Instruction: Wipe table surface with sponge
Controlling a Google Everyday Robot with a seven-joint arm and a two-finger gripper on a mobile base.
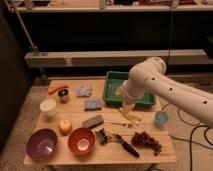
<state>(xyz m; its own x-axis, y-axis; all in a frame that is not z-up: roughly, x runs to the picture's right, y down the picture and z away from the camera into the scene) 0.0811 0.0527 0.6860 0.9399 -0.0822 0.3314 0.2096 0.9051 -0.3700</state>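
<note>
The sponge (92, 105), a small blue-grey pad, lies on the wooden table surface (107, 112) left of centre. My white arm comes in from the right. My gripper (128, 111) hangs over the middle of the table, just in front of the green tray, a short way right of the sponge. It looks open, with nothing between its fingers, and it is not touching the sponge.
A green tray (114, 79) stands at the back right, and a pale blue cloth (84, 91) lies behind the sponge. A dark grey block (93, 121), purple bowl (41, 144), orange bowl (81, 140), white cup (48, 106), grapes (146, 141), blue cup (161, 118) and a black-handled tool (126, 146) lie around.
</note>
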